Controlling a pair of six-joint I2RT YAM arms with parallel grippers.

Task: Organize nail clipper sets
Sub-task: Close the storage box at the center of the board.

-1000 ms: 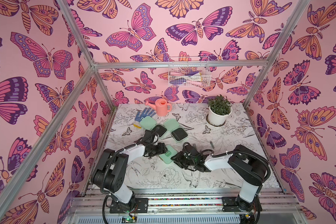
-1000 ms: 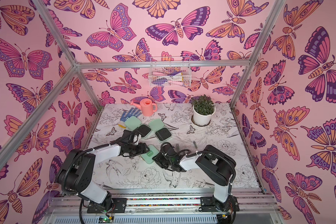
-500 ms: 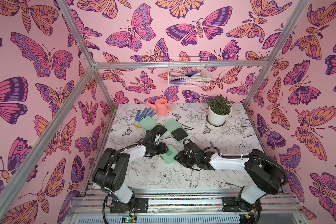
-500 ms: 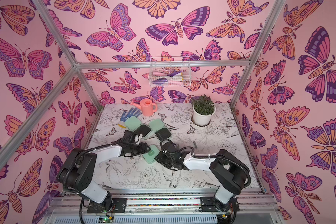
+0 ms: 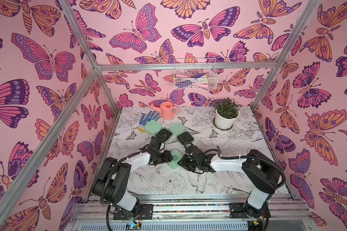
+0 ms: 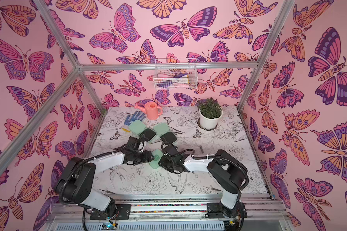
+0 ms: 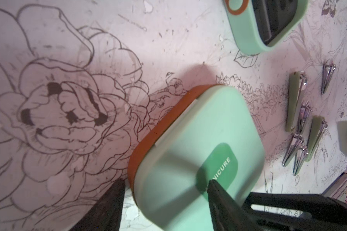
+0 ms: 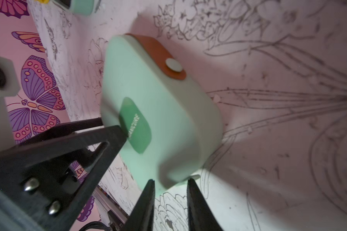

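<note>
A: Closed one first. Where is it, and how does it sit?
B: Mid table, between both arms. The closed mint case (image 5: 174, 161) is a rounded square of smooth matte plastic. Brown strap (image 8: 158, 54) with a pale round snap (image 8: 173, 65). It lies about flat, and in both top views its label side faces up. The dark green label (image 7: 218, 162) shows "NICURE".
A: Left claw?
B: The left gripper (image 7: 164, 182) is wide open at that case, not squeezing it. One black finger (image 7: 224, 200) is on the label, the other finger (image 7: 110, 204) is beside the case's edge.
A: Right?
B: The right gripper (image 8: 171, 181) has its jaws a narrow slit apart, tips at the case's rim by a small tab (image 8: 194, 177). Can't tell if it's biting.
A: The rest?
B: Farther back are the left open case (image 5: 165, 132) and the right open case (image 5: 185, 137), with mint lids and black trays. The left one's lid is just beside the blue dotted glove (image 5: 149, 118). The loose clippers (image 7: 296, 106) are slim wedges, mint plate on chrome. They lie clustered and roughly parallel on the line-drawn table sheet (image 5: 188, 184).
</note>
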